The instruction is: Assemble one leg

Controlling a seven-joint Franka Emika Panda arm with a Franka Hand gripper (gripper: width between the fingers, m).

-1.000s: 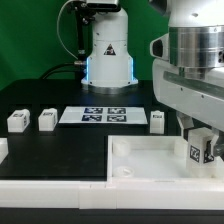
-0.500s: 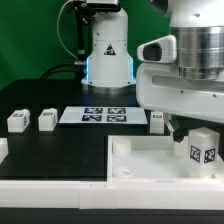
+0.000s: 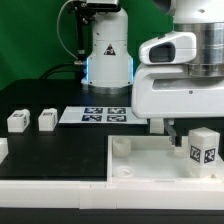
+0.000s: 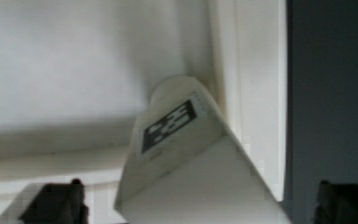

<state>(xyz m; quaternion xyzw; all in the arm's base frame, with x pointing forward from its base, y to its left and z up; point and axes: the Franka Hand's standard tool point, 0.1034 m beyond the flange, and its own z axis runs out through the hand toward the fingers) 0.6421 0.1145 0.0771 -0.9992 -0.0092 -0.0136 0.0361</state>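
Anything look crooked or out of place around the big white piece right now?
Nothing stands out. One leg stands upright at the flat white piece's corner on the exterior view's right, and three spare legs lie on their sides beside the marker board.

The leg (image 3: 204,150) near my fingers looks like smooth white plastic with a dull sheen, and its tag is flat black-and-white print, matt. From my wrist the same leg (image 4: 190,140) shows soft, even faces without texture. The large square piece (image 3: 150,165) is the same white plastic, smooth and faintly glossy along its edges. The table (image 3: 60,150) is matt black. The marker board (image 3: 95,116) looks like thin matt card or plastic; I cannot tell which. My arm housing (image 3: 185,90) is glossy white plastic.
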